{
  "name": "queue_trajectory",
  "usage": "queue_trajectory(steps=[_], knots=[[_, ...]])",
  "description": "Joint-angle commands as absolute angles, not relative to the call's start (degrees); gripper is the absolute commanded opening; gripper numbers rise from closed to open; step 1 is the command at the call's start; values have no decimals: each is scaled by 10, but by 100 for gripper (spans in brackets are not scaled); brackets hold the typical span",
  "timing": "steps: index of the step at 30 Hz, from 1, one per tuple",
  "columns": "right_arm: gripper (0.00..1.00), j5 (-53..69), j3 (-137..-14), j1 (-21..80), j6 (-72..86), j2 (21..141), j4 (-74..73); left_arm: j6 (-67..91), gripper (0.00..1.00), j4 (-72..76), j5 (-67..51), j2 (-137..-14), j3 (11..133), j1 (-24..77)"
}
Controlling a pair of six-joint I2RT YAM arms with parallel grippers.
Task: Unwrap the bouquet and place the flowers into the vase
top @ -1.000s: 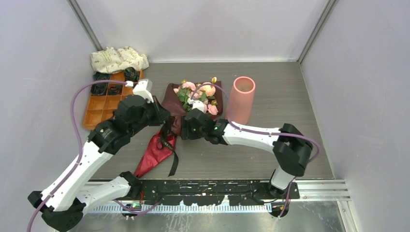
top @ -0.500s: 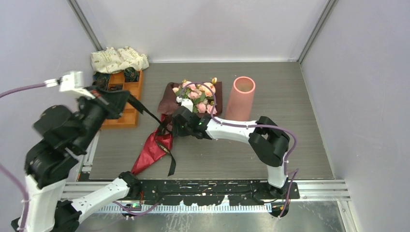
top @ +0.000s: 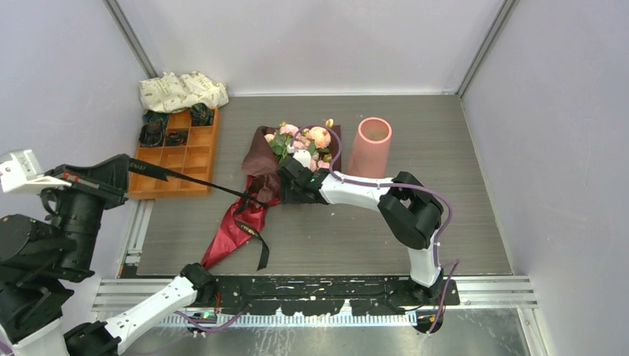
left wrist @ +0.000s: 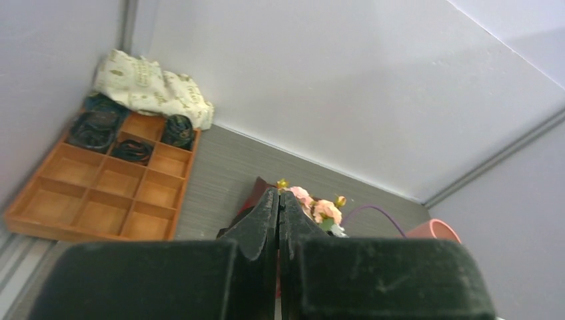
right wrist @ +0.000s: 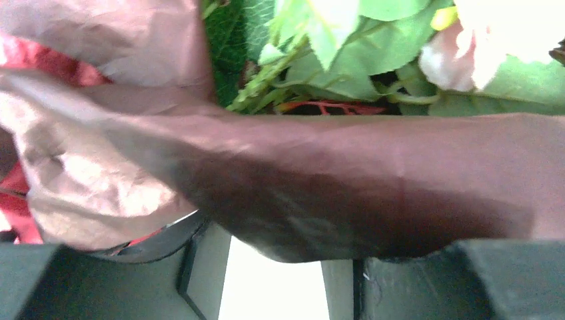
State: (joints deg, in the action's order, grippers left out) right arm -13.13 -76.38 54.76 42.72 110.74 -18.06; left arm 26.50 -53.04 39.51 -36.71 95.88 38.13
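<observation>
I count one bouquet (top: 259,159) at twelve o'clock on my desk (top: 445,222), with one black ribbon (top: 264,252) on it. Its roses are too crowded for me to number. One vase (top: 369,152) stands at one o'clock. At ten o'clock lies one orange tray (top: 185,157) of twelve compartments, with four dark coils (top: 176,137), one to a compartment. One cream cloth bundle (top: 182,90) rests at eleven.

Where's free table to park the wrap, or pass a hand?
Free: table right of the vase up to the right wall; the back strip behind the bouquet; the near strip between the bouquet's tail and the right arm. Crowded: centre, right hand on the bouquet, and the taut ribbon from the left hand crosses the gap to the tray.
</observation>
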Motion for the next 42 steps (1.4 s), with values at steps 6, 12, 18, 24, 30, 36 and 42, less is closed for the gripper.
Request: queue_trajectory(steps=[6, 12, 18, 24, 30, 36, 42], knots=[[53, -152, -766, 537, 433, 1092, -200, 226, 0, -545, 517, -315, 1012, 379], [52, -159, -776, 536, 426, 1086, -217, 238, 2, -583, 542, -311, 1015, 380], [52, -207, -784, 531, 405, 1046, -264, 305, 17, -646, 516, -335, 937, 379], [52, -199, -753, 564, 396, 963, -250, 358, 57, -655, 536, -319, 821, 379], [54, -174, -764, 625, 397, 949, -227, 373, 61, -630, 458, -323, 730, 379], [54, -128, -821, 626, 408, 1034, -205, 441, 49, -578, 385, -309, 575, 379], [54, -129, -907, 623, 393, 1143, -229, 447, 49, -561, 383, -288, 519, 379]])
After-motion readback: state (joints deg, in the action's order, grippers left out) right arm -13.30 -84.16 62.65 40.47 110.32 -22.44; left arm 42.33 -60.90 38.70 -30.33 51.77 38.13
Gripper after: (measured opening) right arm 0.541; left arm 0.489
